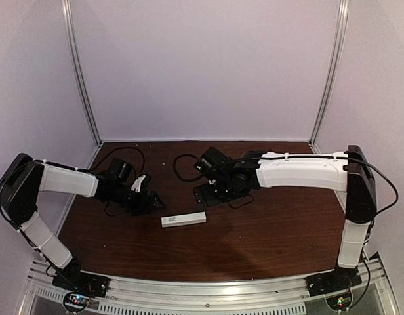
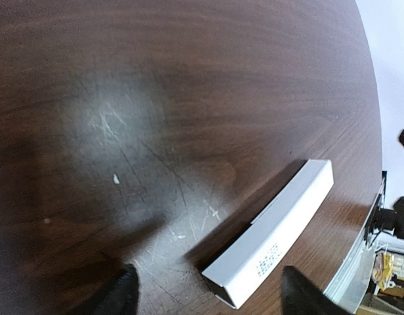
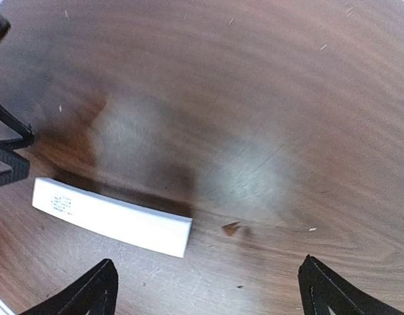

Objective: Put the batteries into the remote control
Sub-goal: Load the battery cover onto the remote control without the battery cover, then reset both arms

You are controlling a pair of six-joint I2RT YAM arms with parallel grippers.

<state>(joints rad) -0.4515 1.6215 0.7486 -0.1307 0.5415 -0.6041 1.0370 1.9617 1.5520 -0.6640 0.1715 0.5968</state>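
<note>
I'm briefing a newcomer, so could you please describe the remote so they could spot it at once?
On the dark wooden table, look mid-table, just in front of the left gripper and right gripper. The remote lies flat there: a slim white bar with tiny print at one end, the only loose white thing on the wood.

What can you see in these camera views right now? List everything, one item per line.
remote control: one, white, lying flat mid-table.
batteries: none visible in any view.
table: one, dark brown wood, scratched.
enclosure walls: white, behind and beside the table.
rail: one, silver metal, near edge, holding both arm bases.
left gripper: one, black fingers, open, over one end of the remote control.
right gripper: one, black fingers, open, over bare table beside the remote control.
</note>
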